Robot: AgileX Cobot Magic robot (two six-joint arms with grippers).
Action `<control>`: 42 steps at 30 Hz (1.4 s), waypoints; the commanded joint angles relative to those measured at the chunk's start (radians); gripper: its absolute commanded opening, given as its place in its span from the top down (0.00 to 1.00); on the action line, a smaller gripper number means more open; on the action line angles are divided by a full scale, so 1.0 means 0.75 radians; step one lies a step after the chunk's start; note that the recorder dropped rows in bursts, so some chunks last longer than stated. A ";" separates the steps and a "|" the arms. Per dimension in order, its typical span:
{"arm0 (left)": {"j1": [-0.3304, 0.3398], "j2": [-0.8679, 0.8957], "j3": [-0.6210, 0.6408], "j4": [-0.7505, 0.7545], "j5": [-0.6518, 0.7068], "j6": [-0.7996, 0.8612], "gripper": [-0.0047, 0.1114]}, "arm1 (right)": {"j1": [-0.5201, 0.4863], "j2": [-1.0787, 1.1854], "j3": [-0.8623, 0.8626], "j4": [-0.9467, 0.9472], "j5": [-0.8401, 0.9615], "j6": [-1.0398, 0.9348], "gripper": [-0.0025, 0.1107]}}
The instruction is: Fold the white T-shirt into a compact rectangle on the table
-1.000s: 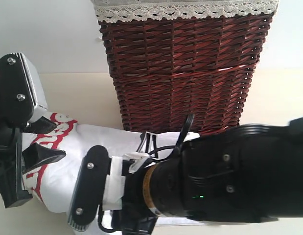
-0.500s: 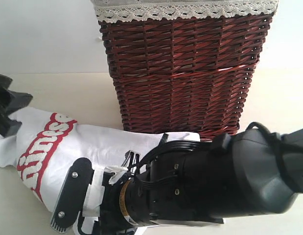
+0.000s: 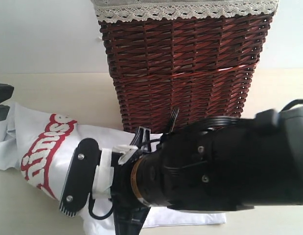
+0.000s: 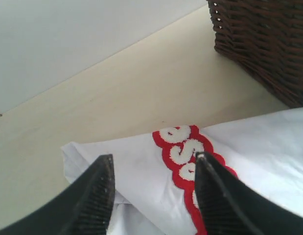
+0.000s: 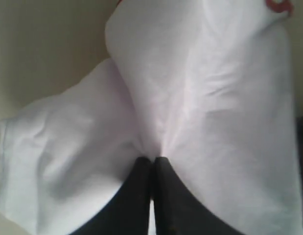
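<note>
The white T-shirt (image 3: 48, 142) lies crumpled on the table (image 3: 68, 88) in front of the basket, its red-outlined letters (image 3: 43, 147) facing up. In the right wrist view my right gripper (image 5: 152, 159) is shut on a pinch of the T-shirt (image 5: 215, 98), and creases fan out from the fingertips. The bulky right arm (image 3: 205, 171) hides that grip in the exterior view. My left gripper (image 4: 153, 159) is open well above the shirt's folded edge (image 4: 141, 186) near the letters (image 4: 183, 149), with nothing between its fingers. It shows only at the left edge of the exterior view (image 3: 0, 100).
A tall brown wicker basket (image 3: 185, 68) with a lace-trimmed lining (image 3: 185, 11) stands directly behind the shirt; its corner (image 4: 268, 44) shows in the left wrist view. Bare cream table (image 4: 117, 98) lies to the left of the basket.
My right gripper's jaws have closed on the shirt cloth. The left gripper has drawn off to the left edge of the exterior view, still open, uncovering the shirt's letters.
</note>
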 commanded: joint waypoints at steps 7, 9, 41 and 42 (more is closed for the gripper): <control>-0.063 -0.007 0.005 -0.044 0.165 0.078 0.53 | -0.028 -0.203 -0.170 -0.450 0.295 0.409 0.98; -0.113 -0.007 0.005 -0.051 0.235 0.134 0.53 | -0.058 -0.203 -0.225 -0.433 0.306 0.409 0.98; -0.674 0.430 0.134 -0.654 -0.256 0.164 0.53 | -0.110 -0.203 -0.273 -0.347 0.333 0.362 0.98; -0.674 0.448 0.134 -0.667 -0.278 0.164 0.53 | -0.110 -0.203 -0.273 -0.347 0.333 0.362 0.98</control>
